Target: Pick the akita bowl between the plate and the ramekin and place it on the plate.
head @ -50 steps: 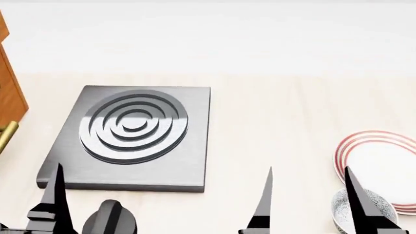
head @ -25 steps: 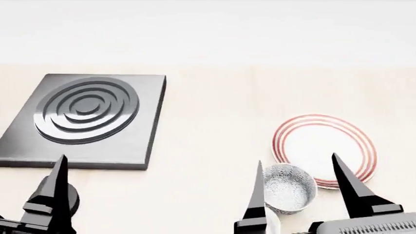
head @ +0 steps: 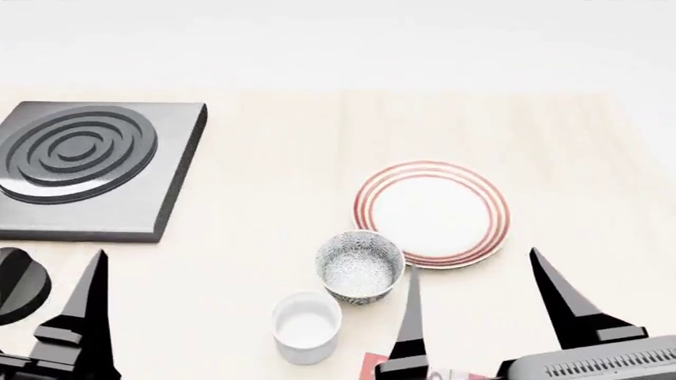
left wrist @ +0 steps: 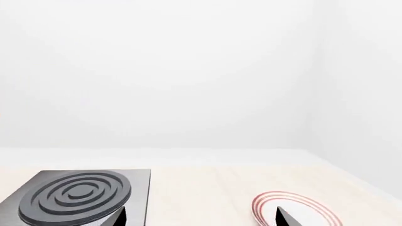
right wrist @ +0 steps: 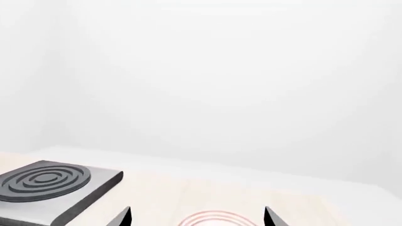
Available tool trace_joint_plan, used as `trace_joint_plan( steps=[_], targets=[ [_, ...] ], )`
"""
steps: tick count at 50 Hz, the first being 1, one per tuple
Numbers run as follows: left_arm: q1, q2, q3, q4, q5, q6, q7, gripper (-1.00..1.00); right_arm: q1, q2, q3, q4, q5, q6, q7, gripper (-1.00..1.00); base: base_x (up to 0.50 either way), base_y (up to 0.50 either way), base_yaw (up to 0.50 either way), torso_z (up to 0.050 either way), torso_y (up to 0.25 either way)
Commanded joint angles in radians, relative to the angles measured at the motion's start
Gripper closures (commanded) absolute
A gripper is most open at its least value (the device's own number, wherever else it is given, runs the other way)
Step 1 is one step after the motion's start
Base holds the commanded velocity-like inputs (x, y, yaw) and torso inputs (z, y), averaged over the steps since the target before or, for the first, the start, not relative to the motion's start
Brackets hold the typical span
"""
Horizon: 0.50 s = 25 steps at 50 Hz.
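akita bowl (head: 360, 266), touching the plate (head: 431, 212) rim, lies just ahead-left of the right end effector (head: 477, 305), spread wide, empty; left end effector unclear.

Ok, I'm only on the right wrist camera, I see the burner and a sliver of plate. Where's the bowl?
Observer: The bowl sits by the plate's near-left edge, below your frame.
Operator: And the ramekin?
Observer: The ramekin stands close beside the bowl, nearer the robot and further left.
Operator: Is my gripper lined up on the bowl?
Observer: Not quite. The right gripper is open and empty, and the bowl lies just left of its gap.
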Motion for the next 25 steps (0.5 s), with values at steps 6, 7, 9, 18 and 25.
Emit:
trace_joint_plan(
  steps=[6,7,9,18,25],
  targets=[
    [0.002,-0.007,-0.004,-0.005,-0.010,0.001,-0.008,-1.00,-0.017,-0.002,-0.009,0.022,-0.002,-0.053,-0.011,-1.00,0.23,-0.02,0.00,0.000,0.000],
    [0.002,-0.007,-0.004,-0.005,-0.011,0.001,-0.008,-1.00,-0.017,-0.002,-0.008,0.021,0.001,-0.052,-0.012,-1.00,0.50,-0.06,0.00,0.000,0.000],
    [0.003,-0.007,-0.003,-0.006,-0.012,0.002,-0.008,-1.00,-0.016,0.000,-0.010,0.020,-0.002,-0.054,-0.012,-1.00,0.50,-0.06,0.00,0.000,0.000],
    [0.002,-0.009,0.000,-0.009,-0.016,0.003,-0.012,-1.00,-0.013,0.007,-0.016,0.018,-0.001,-0.056,-0.013,-1.00,0.50,-0.06,0.00,0.000,0.000],
    [0.000,-0.011,-0.002,-0.009,-0.025,0.000,-0.016,-1.00,-0.012,0.015,-0.022,0.015,-0.001,-0.054,-0.014,-1.00,0.50,-0.06,0.00,0.000,0.000]
  ],
)
